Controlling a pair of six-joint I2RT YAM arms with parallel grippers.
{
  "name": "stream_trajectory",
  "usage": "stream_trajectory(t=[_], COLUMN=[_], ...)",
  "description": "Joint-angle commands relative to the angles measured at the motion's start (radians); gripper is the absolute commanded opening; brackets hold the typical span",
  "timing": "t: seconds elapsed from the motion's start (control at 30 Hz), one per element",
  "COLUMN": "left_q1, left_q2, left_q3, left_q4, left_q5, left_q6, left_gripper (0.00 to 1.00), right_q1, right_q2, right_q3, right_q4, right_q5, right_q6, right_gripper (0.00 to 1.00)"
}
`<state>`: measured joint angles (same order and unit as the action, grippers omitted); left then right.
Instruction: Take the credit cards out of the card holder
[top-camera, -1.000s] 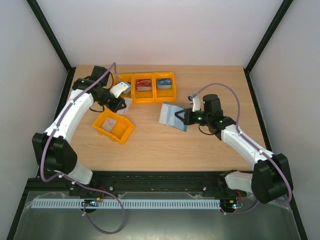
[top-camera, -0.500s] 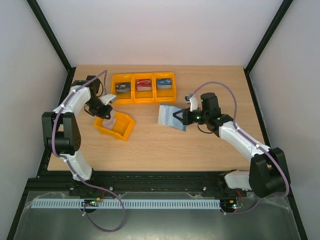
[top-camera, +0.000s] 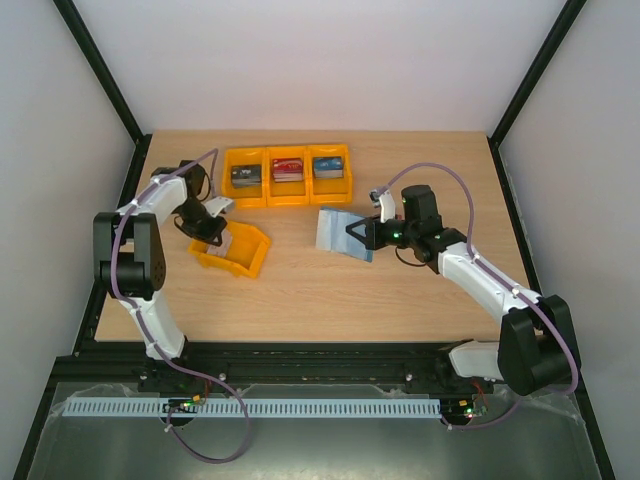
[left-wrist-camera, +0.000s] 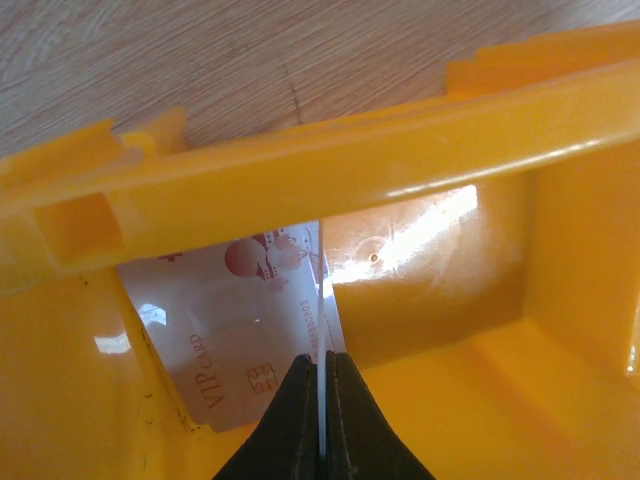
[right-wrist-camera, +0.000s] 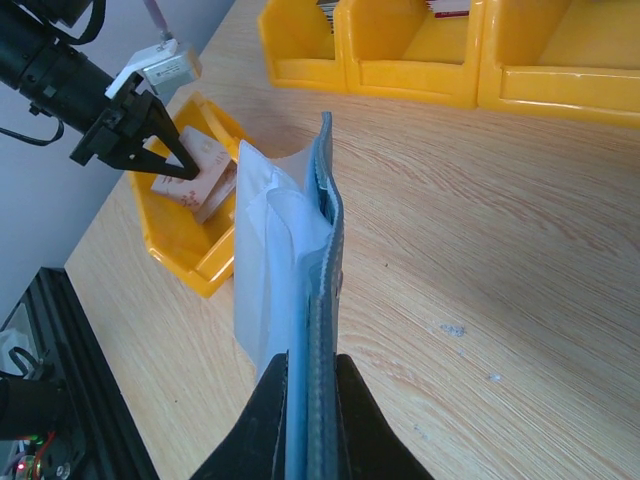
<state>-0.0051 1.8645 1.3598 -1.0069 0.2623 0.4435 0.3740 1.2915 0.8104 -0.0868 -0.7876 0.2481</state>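
Note:
The teal-blue card holder (top-camera: 335, 232) hangs open above the middle of the table, with my right gripper (top-camera: 355, 237) shut on its edge. In the right wrist view the holder (right-wrist-camera: 322, 250) stands edge-on between the gripper's (right-wrist-camera: 312, 358) jaws, its pale blue pockets spread to the left. My left gripper (top-camera: 215, 232) reaches into the loose orange bin (top-camera: 245, 258). It (left-wrist-camera: 322, 358) is shut on a thin white credit card (left-wrist-camera: 322, 300) seen edge-on. Another white card (left-wrist-camera: 230, 320), with red round marks and "VIP CARD" print, lies in the bin beside it.
A row of three orange bins (top-camera: 288, 175) holding small packs stands at the back of the table. The loose bin's wall (left-wrist-camera: 300, 170) crosses close in front of the left wrist camera. Black frame posts border the table.
The left arm has folded back to the left and brought its gripper with the card down into the loose bin. The right arm and the holder have barely moved.

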Motion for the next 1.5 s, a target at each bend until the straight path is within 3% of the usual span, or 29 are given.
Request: stream_trajectory(t=[0.0, 0.27, 0.4, 0.67, 0.83, 0.93, 1.17, 1.37, 1.47], left_q1=[0.01, 0.01, 0.01, 0.01, 0.01, 0.01, 0.006, -0.079, -0.098], left_q2=[0.003, 0.029, 0.031, 0.021, 0.009, -0.007, -0.053, -0.153, -0.187], left_q3=[-0.028, -0.024, -0.024, -0.011, 0.008, 0.015, 0.05, -0.04, -0.126], left_q4=[0.059, 0.08, 0.099, 0.113, 0.117, 0.124, 0.137, 0.118, 0.171], left_q5=[-0.006, -0.024, -0.058, -0.157, -0.196, -0.214, -0.203, -0.026, -0.026], left_q6=[-0.045, -0.053, -0.065, -0.068, -0.084, -0.091, -0.077, 0.058, 0.085], left_gripper=[0.02, 0.02, 0.11, 0.17, 0.32, 0.34, 0.34, 0.19, 0.16], right_q1=[-0.003, -0.003, -0.003, -0.002, -0.003, -0.002, -0.003, -0.003, -0.002], right_q2=[-0.011, -0.01, -0.009, -0.012, -0.016, -0.019, -0.023, -0.026, -0.026], right_q3=[0.031, 0.034, 0.036, 0.035, 0.035, 0.036, 0.034, 0.033, 0.033], right_q4=[-0.006, -0.005, -0.007, -0.003, -0.004, -0.004, -0.004, -0.005, -0.001], right_q5=[-0.014, -0.015, -0.017, -0.021, -0.024, -0.027, -0.036, -0.041, -0.044], right_q6=[-0.017, -0.019, -0.02, -0.019, -0.021, -0.023, -0.022, -0.024, -0.024], right_gripper=[0.02, 0.02, 0.02, 0.02, 0.02, 0.02, 0.02, 0.02, 0.02])
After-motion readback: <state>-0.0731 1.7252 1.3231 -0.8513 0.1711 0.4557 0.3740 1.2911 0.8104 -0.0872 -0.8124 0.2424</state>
